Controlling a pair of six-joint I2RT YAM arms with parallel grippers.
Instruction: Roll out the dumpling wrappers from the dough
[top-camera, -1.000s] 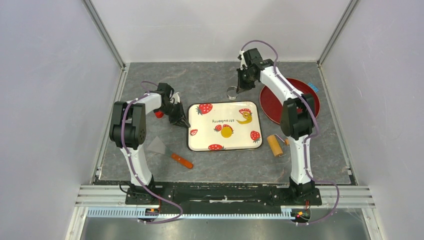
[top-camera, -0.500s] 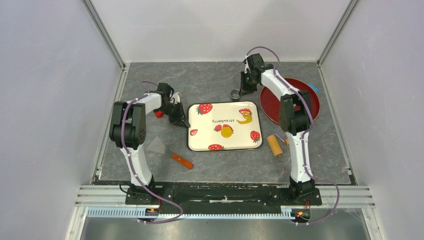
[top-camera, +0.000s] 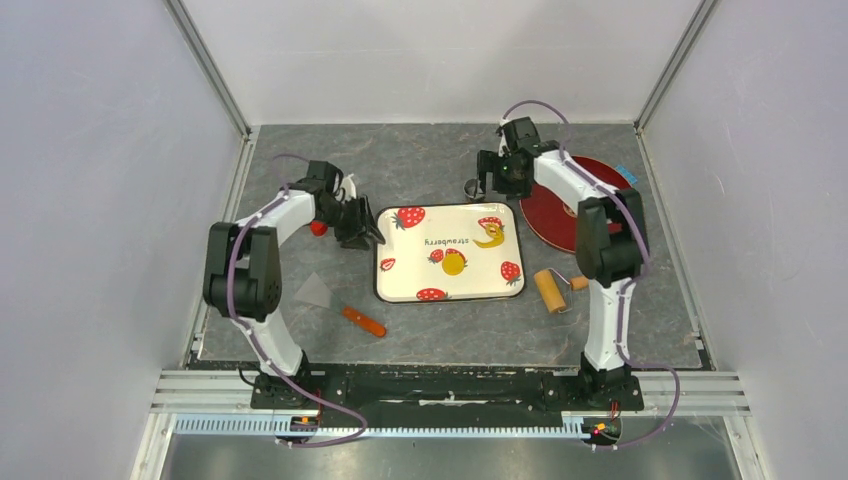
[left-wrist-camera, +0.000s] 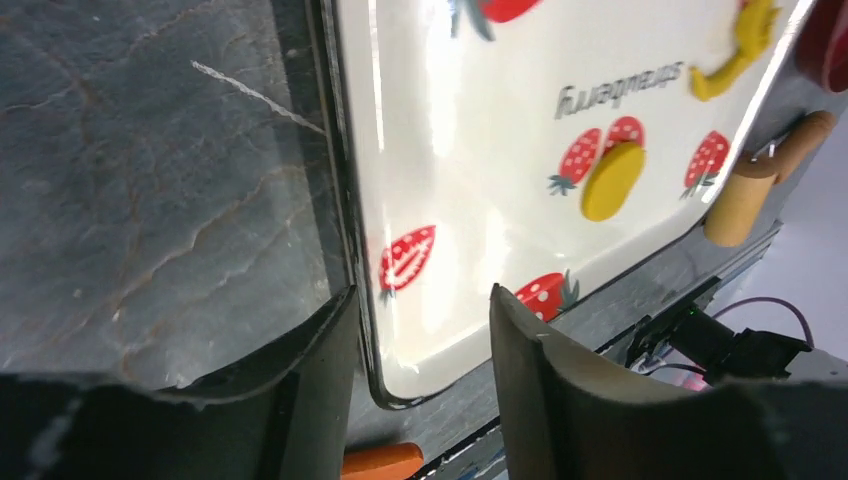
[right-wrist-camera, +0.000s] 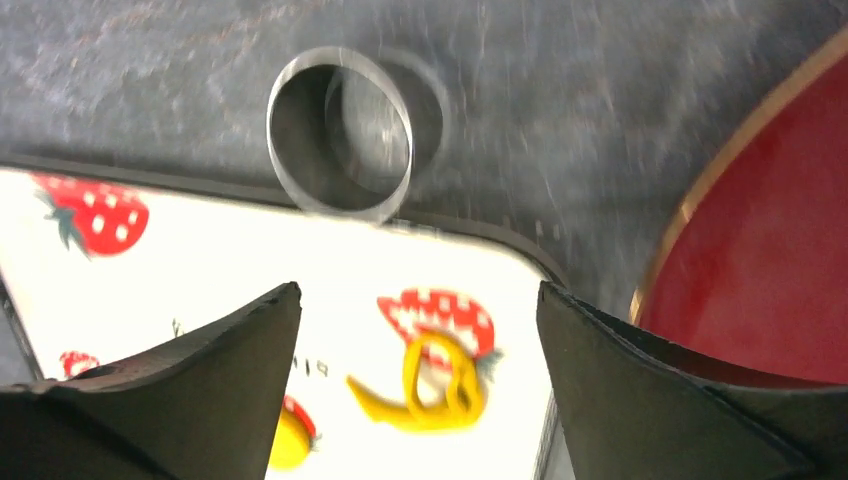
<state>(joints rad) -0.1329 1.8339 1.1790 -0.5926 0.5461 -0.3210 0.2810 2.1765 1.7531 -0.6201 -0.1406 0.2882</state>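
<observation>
I'm reading everything off the strawberry-print tray in the middle of the table. One dumpling wrapper, a flat yellow disc, lies on the tray just near of its centre, overlapping a printed strawberry. The rest of the dough, a curled yellow scrap, sits on the tray towards its far right corner. My left gripper is low at the tray's left edge. In the left wrist view its jaws are parted, with the tray's rim and near left corner showing in the gap, and I can't tell whether either finger touches the rim. My right gripper hangs over the tray's far edge with its jaws spread wide and nothing between them. The scrap shows below it in the right wrist view. The metal ring cutter rests on the table just past the tray's far rim and is blurred in the right wrist view. The red plate lies just off the tray's far right corner, partly under the right arm. The wooden roller lies off the tray's near right corner. The orange-handled scraper lies on the table off the tray's near left corner. A small red object sits beyond the tray's left edge, by the left arm, too small to identify.
</observation>
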